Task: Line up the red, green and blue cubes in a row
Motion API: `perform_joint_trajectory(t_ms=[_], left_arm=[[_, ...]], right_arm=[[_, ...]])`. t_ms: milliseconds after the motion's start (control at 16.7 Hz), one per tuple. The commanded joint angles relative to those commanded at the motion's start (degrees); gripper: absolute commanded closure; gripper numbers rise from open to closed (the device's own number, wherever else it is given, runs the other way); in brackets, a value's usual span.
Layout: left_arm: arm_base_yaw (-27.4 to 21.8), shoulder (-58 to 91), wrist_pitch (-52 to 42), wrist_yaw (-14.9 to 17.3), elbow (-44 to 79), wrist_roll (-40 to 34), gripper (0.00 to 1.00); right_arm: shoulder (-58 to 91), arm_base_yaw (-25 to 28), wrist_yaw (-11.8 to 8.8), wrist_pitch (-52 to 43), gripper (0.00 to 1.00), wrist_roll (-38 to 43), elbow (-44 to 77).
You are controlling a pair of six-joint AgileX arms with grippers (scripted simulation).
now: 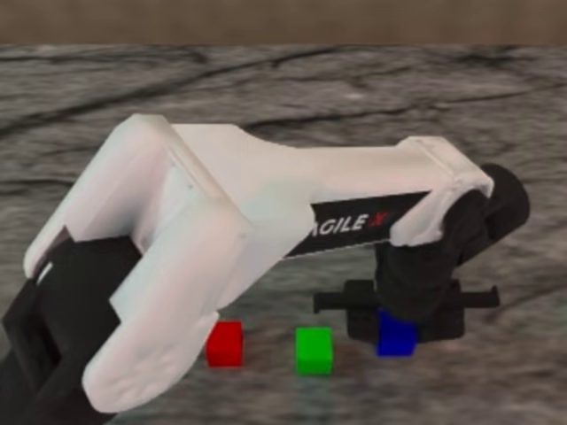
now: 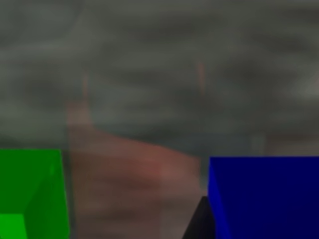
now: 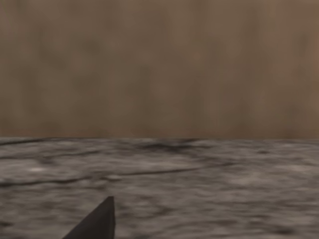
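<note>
Table (image 1: 496,106): grey, streaked, stone-like surface, with a brown wall band (image 1: 283,22) behind its far edge. Left arm (image 1: 221,230): white casing and a black label, enters from the lower left of the top view and stretches diagonally across the table toward the right, covering much of the middle; its near white link overhangs the space just left of the red cube. The arm's black wrist bends down at the right end, so the left gripper (image 1: 395,329) sits low over the blue cube (image 1: 395,335), its black body directly behind and above the cube and hiding the cube's top edge. Whether the fingers are clamped on the cube or parted around it cannot be told: the top view shows only the gripper body, and the left wrist view shows one dark finger tip (image 2: 199,224) right against the blue cube's side. Cubes lie in a row along the near part of the table: red cube (image 1: 224,343) at left, green cube (image 1: 314,350) in the middle, blue at right, each apart from its neighbour with bare table between. Right arm not seen in the top view; the right wrist view shows only a dark fingertip (image 3: 97,224) over bare table facing the wall.
</note>
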Motion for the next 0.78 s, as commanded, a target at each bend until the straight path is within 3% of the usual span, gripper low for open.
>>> perform_joint_trajectory(t_ms=[600, 780], left_arm=[[0.0, 0.0, 0.0, 0.0, 0.0, 0.0, 0.02], [0.0, 0.0, 0.0, 0.0, 0.0, 0.0, 0.0]], right_arm=[[0.0, 0.0, 0.0, 0.0, 0.0, 0.0, 0.0], [0.0, 0.0, 0.0, 0.0, 0.0, 0.0, 0.0]])
